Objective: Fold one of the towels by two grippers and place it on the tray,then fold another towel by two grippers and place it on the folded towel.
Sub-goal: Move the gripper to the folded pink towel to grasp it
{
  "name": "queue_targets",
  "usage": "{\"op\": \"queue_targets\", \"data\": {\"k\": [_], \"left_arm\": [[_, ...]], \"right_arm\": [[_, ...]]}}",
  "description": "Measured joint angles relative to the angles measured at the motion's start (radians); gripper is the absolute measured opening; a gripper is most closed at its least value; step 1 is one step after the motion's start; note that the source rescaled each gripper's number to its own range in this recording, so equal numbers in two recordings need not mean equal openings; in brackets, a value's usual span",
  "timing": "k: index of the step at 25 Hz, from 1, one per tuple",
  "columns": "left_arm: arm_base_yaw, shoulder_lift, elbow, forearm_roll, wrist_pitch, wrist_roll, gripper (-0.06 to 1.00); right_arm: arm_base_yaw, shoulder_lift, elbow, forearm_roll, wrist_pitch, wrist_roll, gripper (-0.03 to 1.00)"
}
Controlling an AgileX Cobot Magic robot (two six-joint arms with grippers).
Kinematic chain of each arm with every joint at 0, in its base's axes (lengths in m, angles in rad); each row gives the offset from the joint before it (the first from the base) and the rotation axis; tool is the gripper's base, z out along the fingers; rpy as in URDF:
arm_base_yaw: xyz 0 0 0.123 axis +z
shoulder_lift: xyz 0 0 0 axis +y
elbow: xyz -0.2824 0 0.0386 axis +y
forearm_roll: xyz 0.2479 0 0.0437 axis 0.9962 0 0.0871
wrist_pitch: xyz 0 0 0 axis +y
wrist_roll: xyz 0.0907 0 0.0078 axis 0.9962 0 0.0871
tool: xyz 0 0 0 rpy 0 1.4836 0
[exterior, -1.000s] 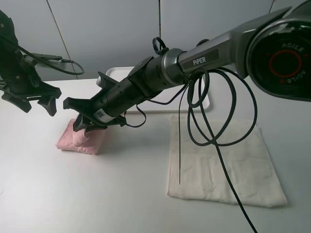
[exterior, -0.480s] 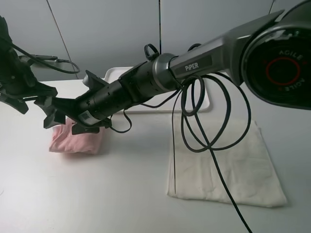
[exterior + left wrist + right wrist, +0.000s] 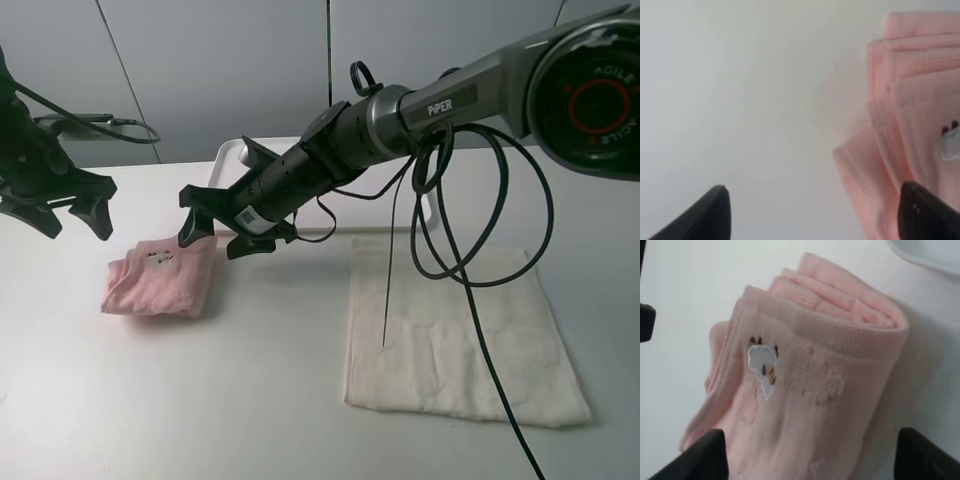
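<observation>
A white matte table (image 3: 250, 400) fills the lower two thirds of the exterior high view. Pale grey wall panels (image 3: 220, 70) run across the top of the frame behind it. A slanted seam (image 3: 122, 65) divides them at upper left, a vertical seam (image 3: 329, 60) at top centre. Lighting is even. Shadows on the table are soft.

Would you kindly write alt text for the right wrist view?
A folded pink towel with an embroidered patch lies on the white table, under the open right gripper; a corner of the white tray shows at the edge.
</observation>
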Motion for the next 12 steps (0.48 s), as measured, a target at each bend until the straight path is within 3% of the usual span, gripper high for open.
{"op": "queue_targets", "data": {"k": [6, 12], "left_arm": [[0.000, 0.000, 0.000, -0.010, 0.000, 0.007, 0.87], [0.000, 0.000, 0.000, -0.018, 0.000, 0.007, 0.87]], "right_arm": [[0.000, 0.012, 0.000, -0.011, -0.042, 0.023, 0.74], [0.009, 0.061, -0.008, 0.026, -0.035, 0.026, 0.80]]}}
